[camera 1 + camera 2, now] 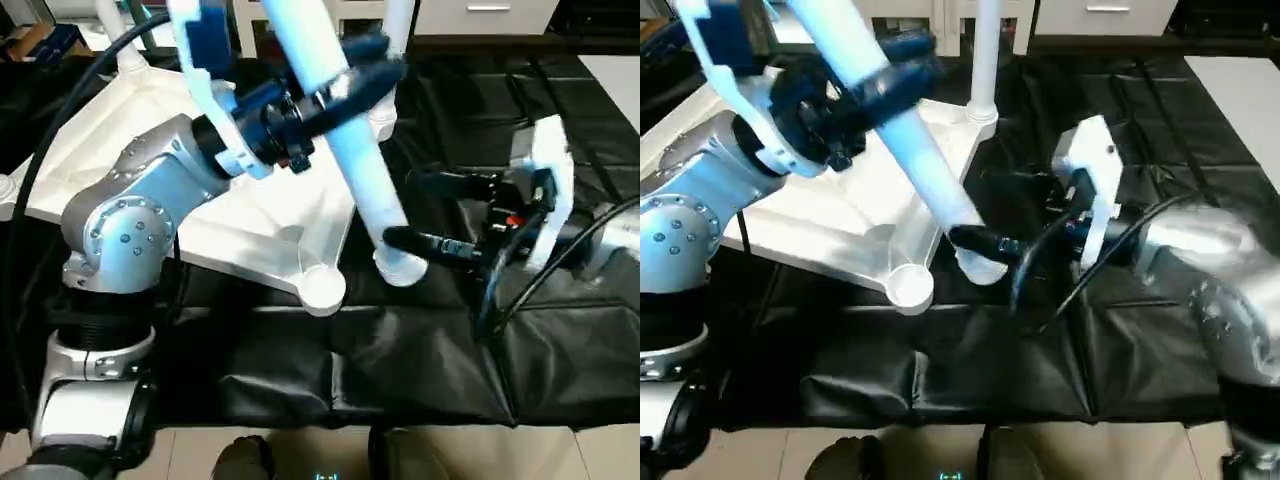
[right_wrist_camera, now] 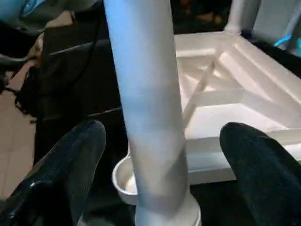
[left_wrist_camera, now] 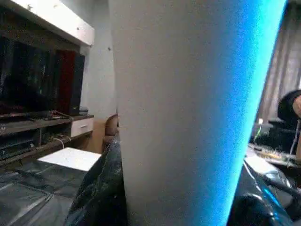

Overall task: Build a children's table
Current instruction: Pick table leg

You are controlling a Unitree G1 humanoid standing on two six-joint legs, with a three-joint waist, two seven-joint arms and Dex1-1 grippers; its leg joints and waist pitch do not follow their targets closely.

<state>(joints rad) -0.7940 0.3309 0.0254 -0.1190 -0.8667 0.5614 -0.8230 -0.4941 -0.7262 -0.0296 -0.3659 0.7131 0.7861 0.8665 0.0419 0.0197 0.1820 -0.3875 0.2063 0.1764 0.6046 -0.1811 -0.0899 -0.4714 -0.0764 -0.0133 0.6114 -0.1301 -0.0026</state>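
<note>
Black-draped work table [image 1: 420, 370], cloth creased and wrinkled. Lay upside down on it: white tabletop [image 1: 150, 150], ribbed underside up, near corner socket [image 1: 322, 285] just inside the front edge. Below the front edge, pale floor [image 1: 500, 455].

black cloth [image 1: 420, 360] covers the work table (white drawer unit [image 1: 485, 15] behind).
</note>
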